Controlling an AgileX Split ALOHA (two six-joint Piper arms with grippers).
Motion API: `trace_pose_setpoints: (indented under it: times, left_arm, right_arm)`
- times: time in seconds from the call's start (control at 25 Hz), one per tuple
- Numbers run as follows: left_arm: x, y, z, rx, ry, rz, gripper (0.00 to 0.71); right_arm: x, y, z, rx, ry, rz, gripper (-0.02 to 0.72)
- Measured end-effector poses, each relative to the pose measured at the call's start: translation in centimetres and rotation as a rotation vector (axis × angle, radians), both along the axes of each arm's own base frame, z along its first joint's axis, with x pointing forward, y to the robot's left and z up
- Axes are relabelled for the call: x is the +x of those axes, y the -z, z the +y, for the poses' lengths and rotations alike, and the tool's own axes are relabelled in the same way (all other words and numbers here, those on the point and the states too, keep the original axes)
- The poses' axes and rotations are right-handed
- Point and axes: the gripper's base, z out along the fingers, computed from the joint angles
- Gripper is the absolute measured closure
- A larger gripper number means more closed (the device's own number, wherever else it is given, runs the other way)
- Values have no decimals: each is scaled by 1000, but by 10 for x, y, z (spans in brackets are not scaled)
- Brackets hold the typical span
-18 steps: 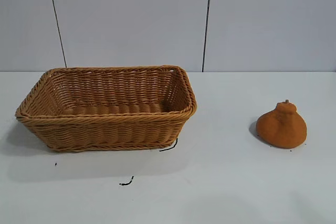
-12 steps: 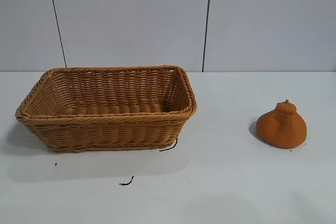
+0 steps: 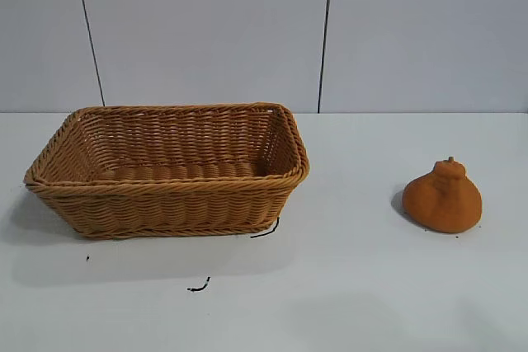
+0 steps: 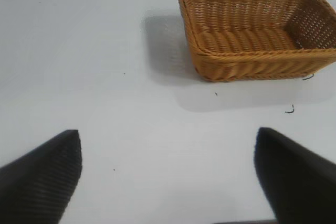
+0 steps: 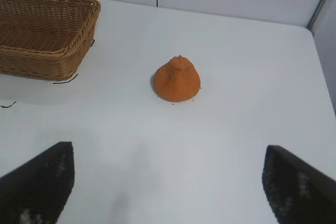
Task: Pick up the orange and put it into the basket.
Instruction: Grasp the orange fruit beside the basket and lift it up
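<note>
The orange (image 3: 443, 198) sits on the white table at the right, knob and dark stem up; it also shows in the right wrist view (image 5: 177, 80). The wicker basket (image 3: 169, 172) stands empty at the left; it shows too in the left wrist view (image 4: 252, 61) and the right wrist view (image 5: 44, 51). Neither arm shows in the exterior view. My right gripper (image 5: 168, 153) is open and empty above bare table, well short of the orange. My left gripper (image 4: 168, 140) is open and empty, far from the basket.
Two short black threads lie on the table, one at the basket's front right corner (image 3: 266, 229) and one nearer the front (image 3: 199, 286). A grey panelled wall (image 3: 247, 30) stands behind the table. The table's right edge (image 5: 321, 72) shows in the right wrist view.
</note>
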Motion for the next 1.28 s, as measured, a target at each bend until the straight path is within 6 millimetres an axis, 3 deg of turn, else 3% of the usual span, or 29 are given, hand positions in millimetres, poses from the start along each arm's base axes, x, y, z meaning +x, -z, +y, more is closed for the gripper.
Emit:
trace_pose_setpoints:
  times: [0.2,0.32,0.48,0.72,0.88,1.04,1.28]
  left_arm:
    - [0,0,0,0,0,0,71]
    - [0,0,0,0,0,0,71]
    - [0,0,0,0,0,0,71]
    - [0,0,0,0,0,0,71]
    - [0,0,0,0,0,0,71]
    - [0,0,0,0,0,0,71]
    - [0,0,0,0,0,0,71]
  right_arm:
    - [78,-13,7,-14,1,159,8]
    - [129,-3,13,-16,0,261,8]
    - [193,25,19,-26,0,389,8]
    - [270,97,26,-42,0,561,8]
    - [297,142,29,-51,-3,652,8]
    - [309,180,30,-59,-12,689,8]
    - [311,205,30,-64,-16,733,10]
